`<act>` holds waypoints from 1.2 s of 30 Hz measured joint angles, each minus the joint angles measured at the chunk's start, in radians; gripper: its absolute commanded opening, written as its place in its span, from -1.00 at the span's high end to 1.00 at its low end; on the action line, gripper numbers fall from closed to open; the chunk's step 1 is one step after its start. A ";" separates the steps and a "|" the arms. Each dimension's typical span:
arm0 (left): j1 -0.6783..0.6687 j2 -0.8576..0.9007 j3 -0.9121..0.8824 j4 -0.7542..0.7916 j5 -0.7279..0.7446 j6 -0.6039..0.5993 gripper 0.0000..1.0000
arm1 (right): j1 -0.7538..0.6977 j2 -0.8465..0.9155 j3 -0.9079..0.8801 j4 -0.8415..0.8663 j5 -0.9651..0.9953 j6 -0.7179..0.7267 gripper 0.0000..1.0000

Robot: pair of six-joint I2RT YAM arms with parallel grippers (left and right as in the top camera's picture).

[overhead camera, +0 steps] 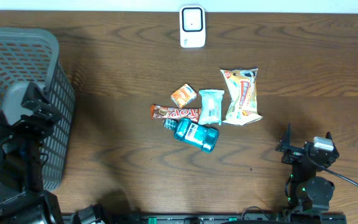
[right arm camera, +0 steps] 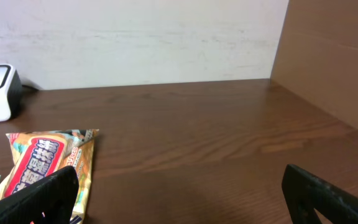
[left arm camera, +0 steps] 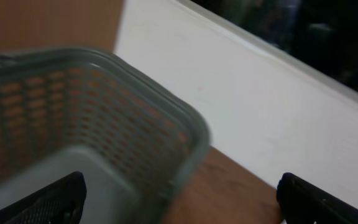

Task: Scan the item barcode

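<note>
left fingers [left arm camera: 55, 199] apart, empty, by basket [overhead camera: 17, 62] at 9 o'clock | right fingers [right arm camera: 328, 196] apart, empty, 5 o'clock | items [overhead camera: 185, 113] bunched at desk [overhead camera: 123, 81] centre, scanner [overhead camera: 192, 27] 12 o'clock | risk: touching neighbours dragged, bottle [overhead camera: 196, 134] rolled

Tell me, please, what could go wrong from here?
1. The blue bottle, chocolate bar and teal packet lie bunched together, so a gripper reaching for one may push its neighbours.
2. The bottle lies on its side and might roll when nudged.
3. The left gripper hangs open over the basket and could catch its rim when leaving.
</note>
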 measured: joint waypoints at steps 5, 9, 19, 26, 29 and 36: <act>0.001 -0.042 -0.005 0.016 0.166 -0.036 -0.96 | 0.000 0.000 0.000 0.000 0.000 0.000 -0.98; 0.000 -0.140 -0.013 0.019 0.230 -0.047 -0.96 | 0.000 0.000 0.000 0.000 0.000 0.000 -0.99; -0.140 -0.379 -0.013 -0.022 0.271 -0.049 -0.96 | 0.000 0.000 0.000 0.001 -0.004 0.002 -0.98; -0.230 -0.520 -0.013 -0.029 0.273 -0.049 -0.96 | 0.000 0.001 0.000 -0.005 -0.225 0.275 -0.98; -0.257 -0.575 -0.013 -0.029 0.273 -0.049 -0.95 | 0.000 0.001 0.000 -0.001 -0.317 0.469 -0.98; -0.264 -0.649 -0.001 -0.076 0.272 -0.048 -0.96 | 0.000 0.004 -0.002 0.059 -0.468 0.856 -0.98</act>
